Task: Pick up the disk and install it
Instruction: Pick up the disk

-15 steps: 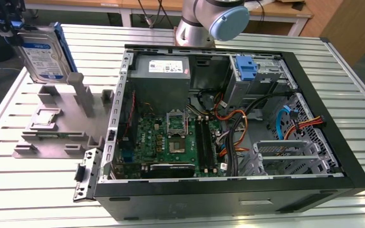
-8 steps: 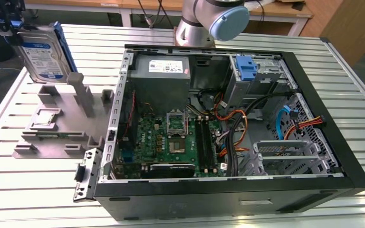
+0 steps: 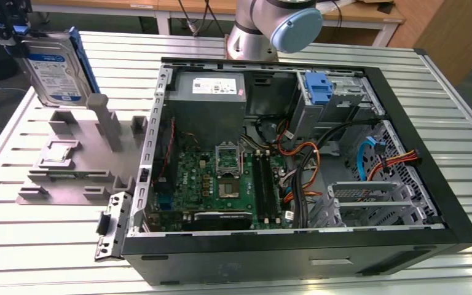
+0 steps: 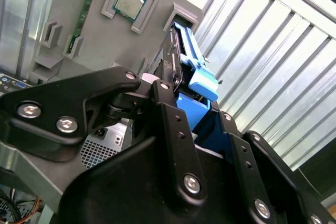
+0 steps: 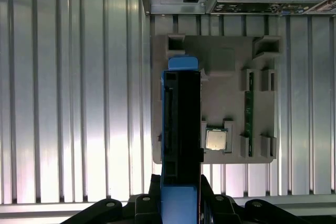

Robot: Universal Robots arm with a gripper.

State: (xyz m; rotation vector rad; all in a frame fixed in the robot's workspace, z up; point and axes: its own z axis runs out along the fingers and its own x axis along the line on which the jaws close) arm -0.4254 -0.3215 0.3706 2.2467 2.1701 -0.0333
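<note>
The disk (image 3: 54, 70), silver with a blue-and-white label and a blue bracket along its edge, hangs upright in the air at the exterior view's far left, above the grey fixture block (image 3: 72, 175). My gripper (image 3: 16, 38) is shut on its upper end. In the first wrist view the disk (image 5: 181, 124) is seen edge-on, running out from my gripper (image 5: 181, 203) over the fixture block (image 5: 231, 77). In the second wrist view the black fingers (image 4: 168, 114) clamp the blue-framed disk (image 4: 195, 77).
An open computer case (image 3: 432, 203) lies on the slatted metal table (image 3: 23, 246) to the exterior view's right of the fixture. Inside are a grey power supply (image 3: 207, 92), a blue caddy (image 3: 319, 86), a motherboard (image 3: 219, 178), cables and a metal drive cage (image 3: 367, 196). A processor chip (image 5: 216, 140) sits on the fixture.
</note>
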